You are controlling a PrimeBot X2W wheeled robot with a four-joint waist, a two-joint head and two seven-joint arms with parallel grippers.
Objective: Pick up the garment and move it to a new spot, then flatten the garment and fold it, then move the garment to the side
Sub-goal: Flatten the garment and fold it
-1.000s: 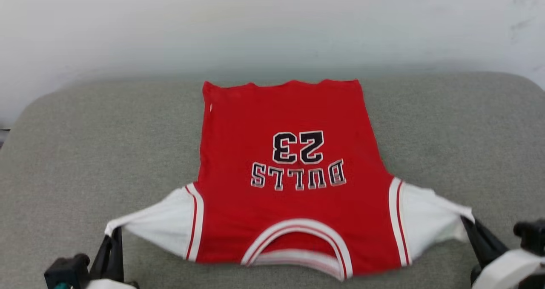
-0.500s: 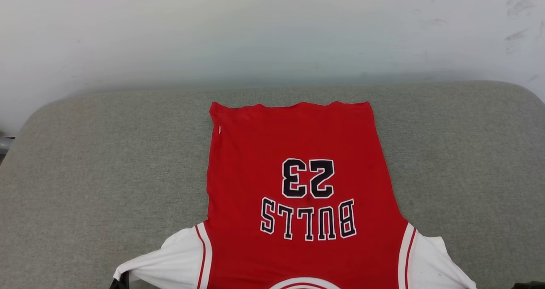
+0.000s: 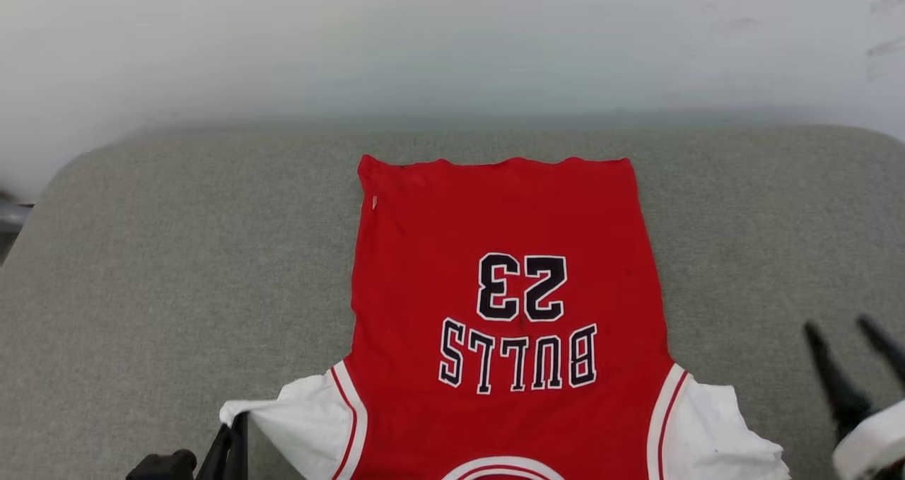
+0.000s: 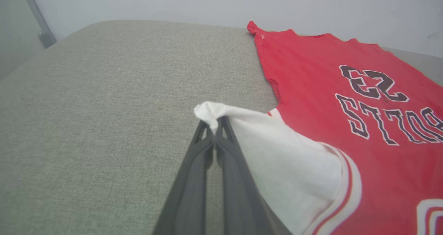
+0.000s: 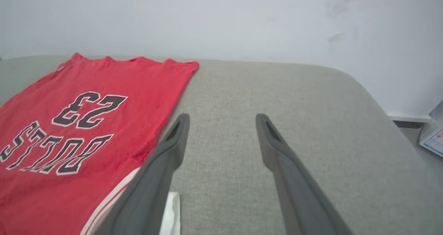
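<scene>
The garment (image 3: 502, 254) is a red T-shirt with white sleeves, printed "BULLS 23", lying flat on the grey cushion with its hem toward the wall. The garment (image 4: 311, 89) fills the right of the left wrist view. My left gripper (image 4: 216, 124) is shut on the tip of the white left sleeve, pinching a small bunch of cloth; the left gripper (image 3: 233, 423) shows at the bottom left of the head view. My right gripper (image 5: 221, 119) is open and empty over bare cushion, right of the garment (image 5: 86, 124); the right gripper (image 3: 841, 328) hovers beside the right sleeve.
The grey cushioned surface (image 3: 177, 254) has rounded corners and ends at a pale wall (image 3: 452, 42). Bare cushion lies on both sides of the shirt. A small printed box (image 5: 432, 138) sits on the floor beyond the cushion's right edge.
My right gripper has let go of the right sleeve, opened and lifted away to the right. The left keeps its grip. The shirt has been drawn toward me, so it sits lower in the picture.
</scene>
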